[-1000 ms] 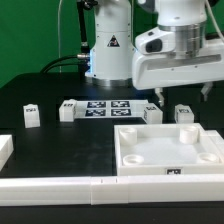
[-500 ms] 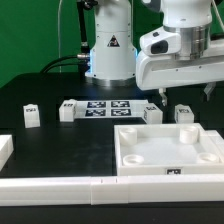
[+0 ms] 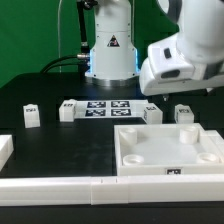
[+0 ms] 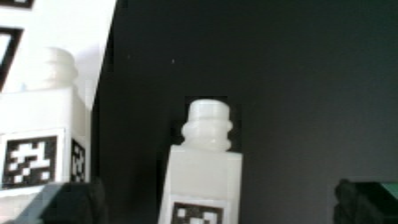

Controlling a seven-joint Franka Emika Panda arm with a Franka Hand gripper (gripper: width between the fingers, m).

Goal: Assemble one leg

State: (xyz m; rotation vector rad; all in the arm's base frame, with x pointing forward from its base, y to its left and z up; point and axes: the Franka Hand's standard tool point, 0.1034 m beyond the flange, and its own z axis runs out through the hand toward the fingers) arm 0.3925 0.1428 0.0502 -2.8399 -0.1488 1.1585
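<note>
Nearest, in front of the tray: long white bars lie along the desk edge. I read them as parked, not needed for this step. The tray sits open side up with nothing in it. The round recesses in its corners look like where a leg seats.

Just behind the tray's far rim are two blocks: the leg toward the exterior view's right, and a neighbour leg at the end of the marker board. Two spare legs sit past the board, well apart from the tray.

The arm hangs tilted above the leg, behind the tray. I can see a fingertip from outside.

In the wrist view the leg is centred in the pincer, stepped peg end visible. The dark fingertips stand wide on either side with a clear gap to each. So the pincer is released and grips nothing.

The neighbour leg shows off to one side against the tagged white board. That's why I take the centred block to be the right-hand one.

My read is that it's centred so both pads would meet the flat sides together on closing. The neighbour is close enough that a finger could clip it on descent.
</note>
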